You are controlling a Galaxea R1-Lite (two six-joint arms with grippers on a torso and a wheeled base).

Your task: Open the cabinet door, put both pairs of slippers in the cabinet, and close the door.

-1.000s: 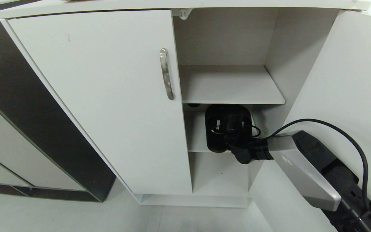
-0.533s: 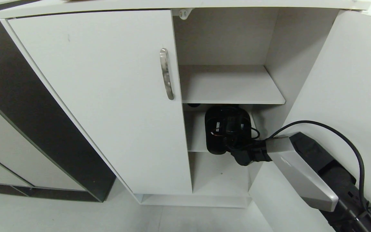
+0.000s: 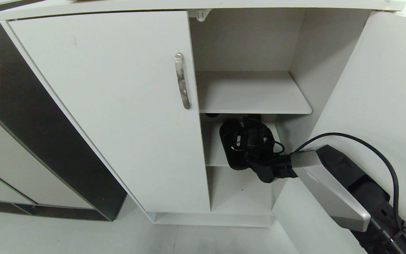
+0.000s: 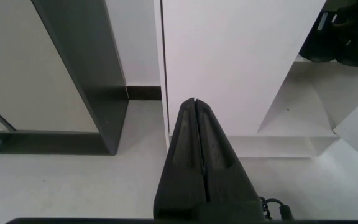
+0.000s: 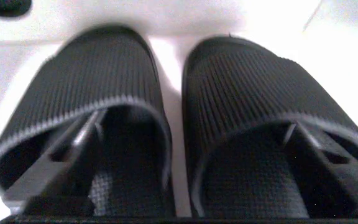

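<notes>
A pair of black ribbed slippers (image 3: 236, 146) lies on the middle shelf (image 3: 214, 155) of the white cabinet, behind its open right door (image 3: 375, 88). My right gripper (image 3: 256, 141) reaches into that shelf. In the right wrist view it (image 5: 179, 137) stands open, one finger (image 5: 73, 140) under the strap of the left slipper (image 5: 86, 93) and the other under the strap of the right slipper (image 5: 260, 93). My left gripper (image 4: 194, 149) is shut on nothing, well above the floor before the closed left door (image 4: 241, 56).
The left door (image 3: 118, 106) with its metal handle (image 3: 182, 81) is closed. The upper shelf (image 3: 252, 93) and bottom compartment (image 3: 241, 190) are bare. A small dark hole is in the back wall above the middle shelf. A dark panel (image 3: 30, 116) flanks the cabinet on the left.
The slippers have slid and turned a little to the left on the middle shelf, with my right gripper opening. The left arm has kept still.
</notes>
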